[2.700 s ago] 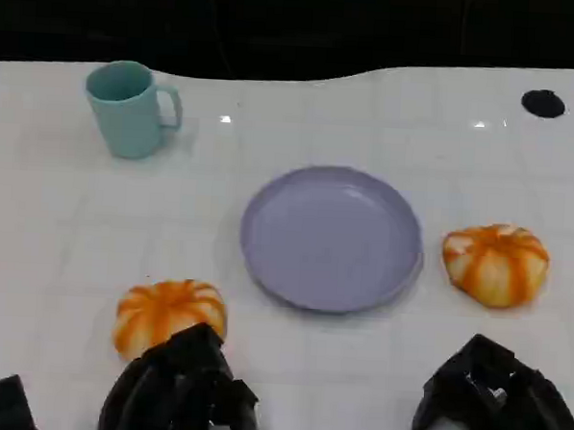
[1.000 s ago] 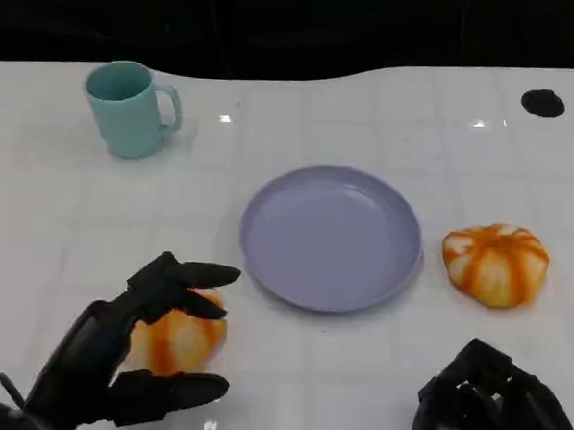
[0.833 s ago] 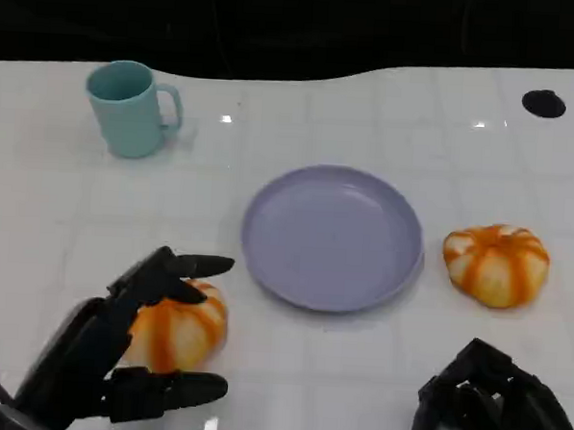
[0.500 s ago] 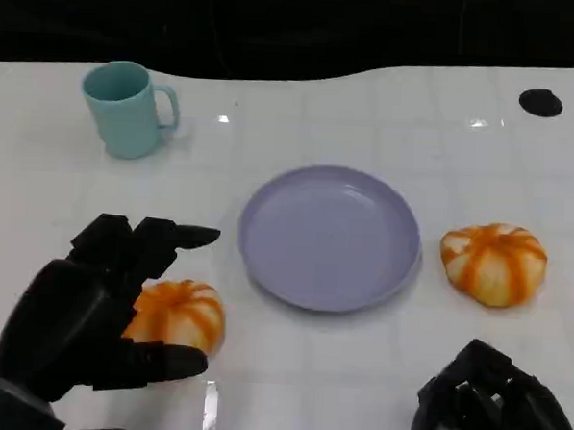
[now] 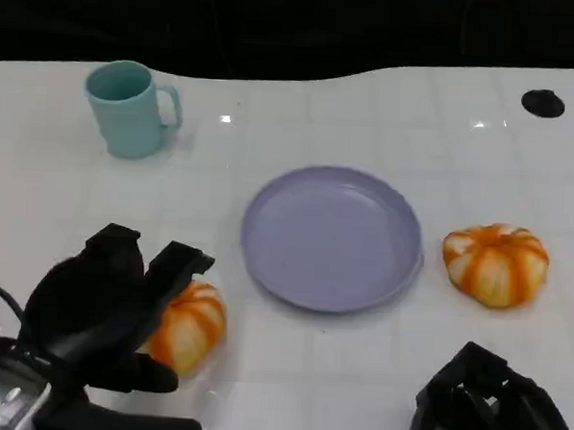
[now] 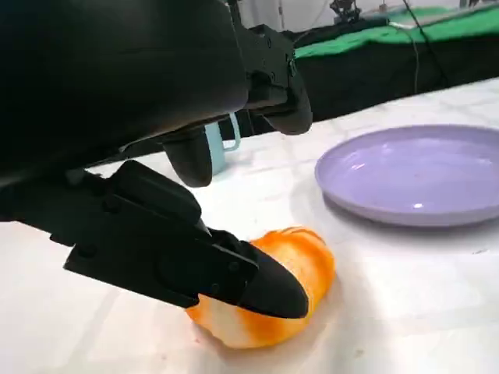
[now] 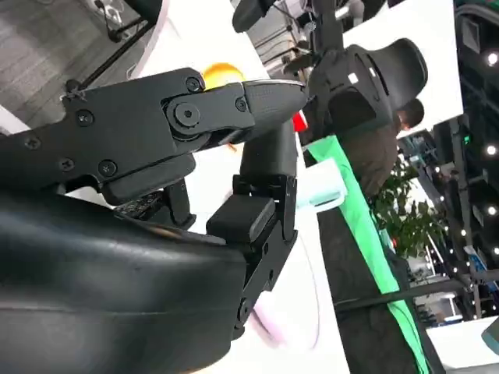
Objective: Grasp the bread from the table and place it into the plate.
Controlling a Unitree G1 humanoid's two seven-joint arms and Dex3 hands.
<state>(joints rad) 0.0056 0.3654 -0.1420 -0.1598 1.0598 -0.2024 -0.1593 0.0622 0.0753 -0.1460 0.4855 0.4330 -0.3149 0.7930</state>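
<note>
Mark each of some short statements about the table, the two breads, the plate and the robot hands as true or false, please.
1. The purple plate has nothing on it. True.
2. The left robot hand is around the bread at the plate's left. True: its fingers lie over and under it in the left wrist view.
3. The bread on the right lies on the plate. False: it lies on the white table, beside the plate.
4. The teal mug lies on its side. False: it stands upright, far left.
5. The right robot hand holds a bread. False: its fingers are curled in with nothing in them.
</note>
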